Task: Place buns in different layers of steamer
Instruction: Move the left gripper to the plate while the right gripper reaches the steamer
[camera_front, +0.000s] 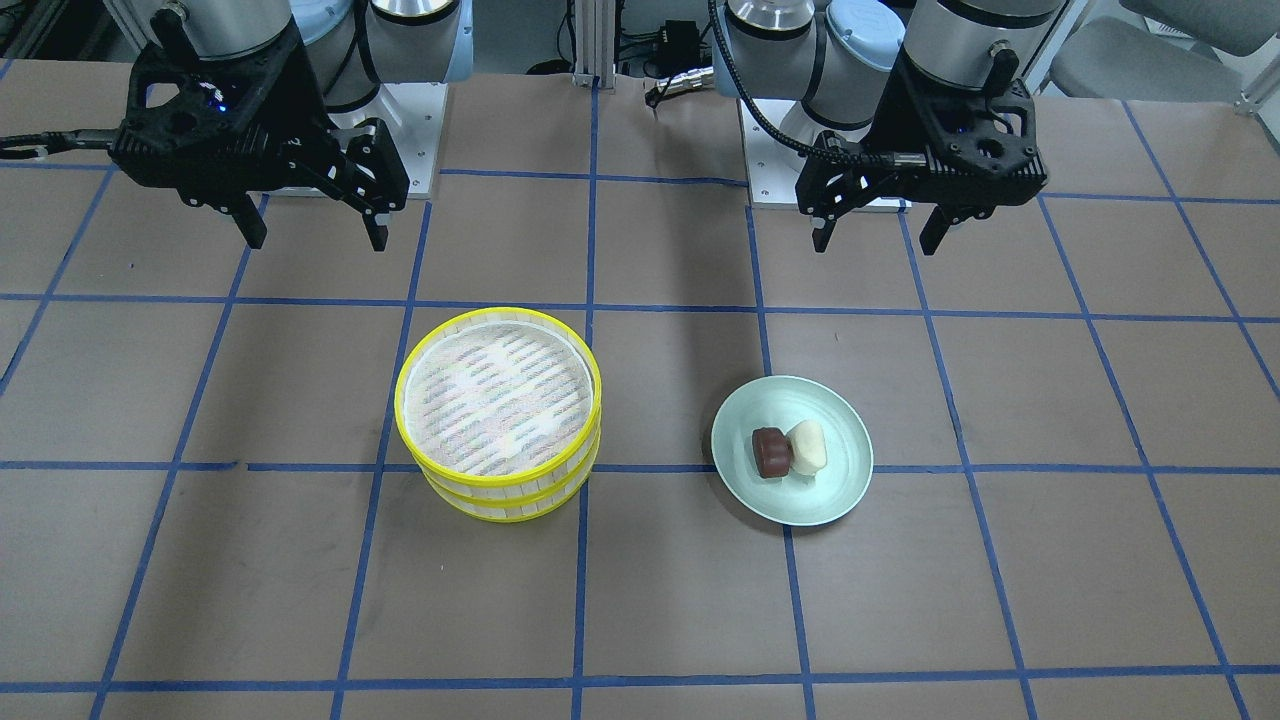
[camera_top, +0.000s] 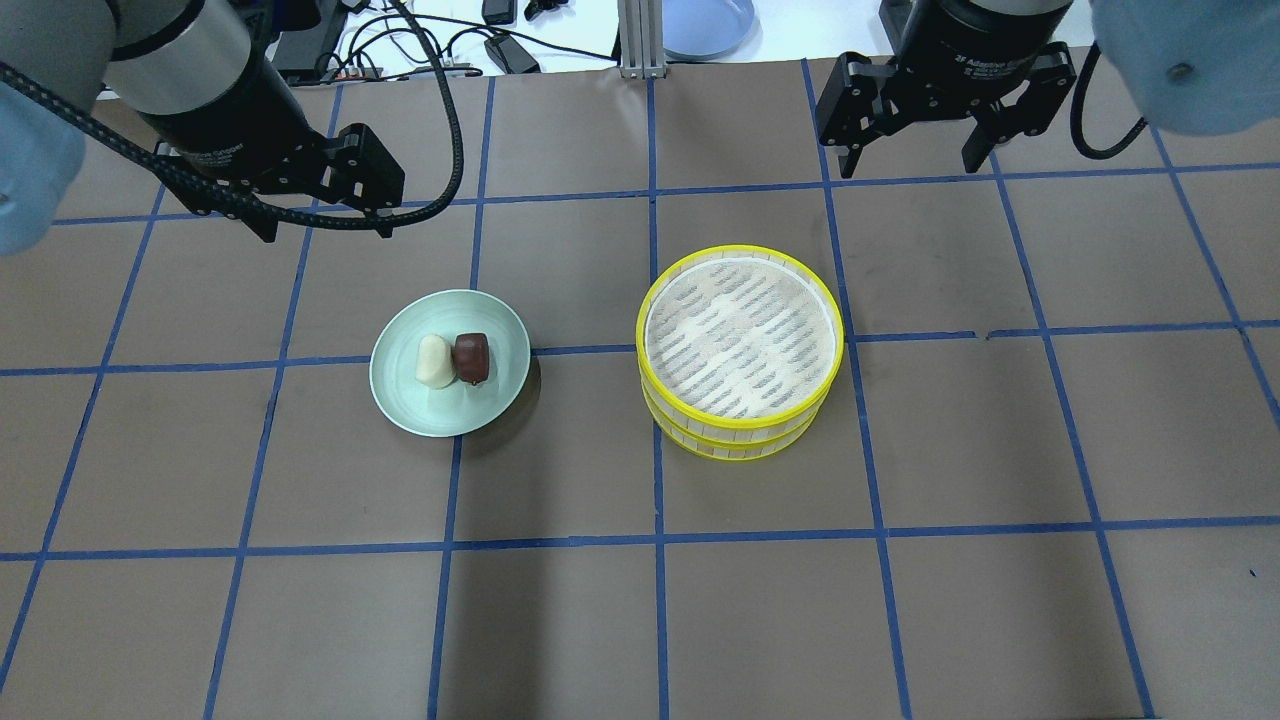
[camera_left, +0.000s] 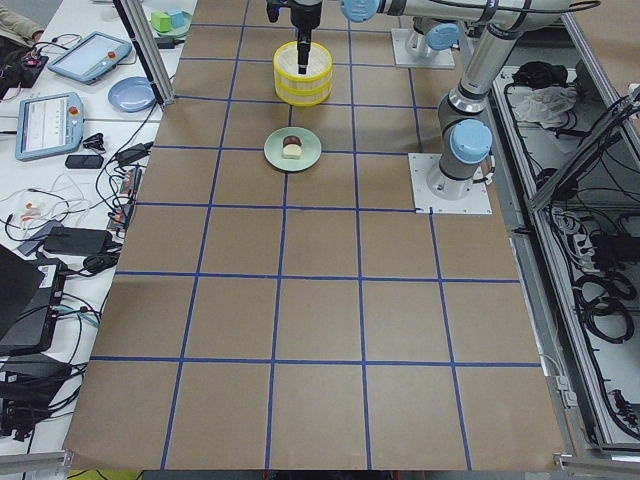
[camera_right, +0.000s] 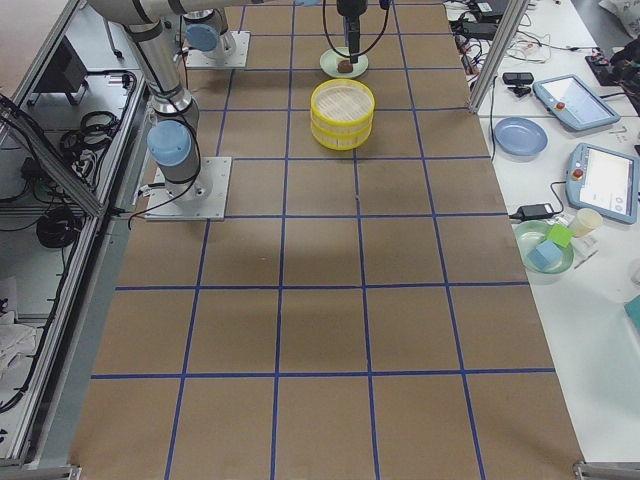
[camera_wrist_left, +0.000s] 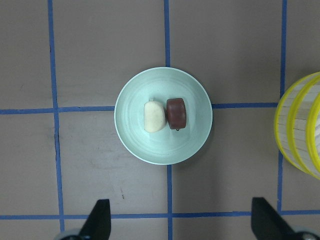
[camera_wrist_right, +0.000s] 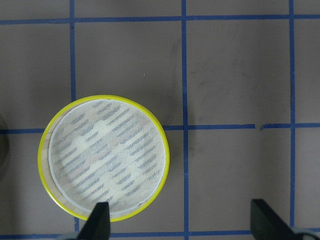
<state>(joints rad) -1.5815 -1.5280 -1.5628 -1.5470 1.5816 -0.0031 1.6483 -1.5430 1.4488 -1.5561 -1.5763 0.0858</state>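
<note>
Overhead exterior: start step, left pincer and right pincer apart, buns on plate; stacked trays beside it likely need unstacking.

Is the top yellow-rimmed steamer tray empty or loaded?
Empty: the top yellow-rimmed tray shows bare striped floor; cream-white bun and chocolate-brown bun lie on the pale green plate.

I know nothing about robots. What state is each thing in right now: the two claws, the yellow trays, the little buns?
left gripper: open, empty.
right gripper: open, empty.
top steamer layer: stacked on the lower one, empty.
lower steamer layer: covered by the top one, inside hidden.
white bun: on the plate, touching the brown bun.
brown bun: on the plate.
plate: holds both buns.
</note>
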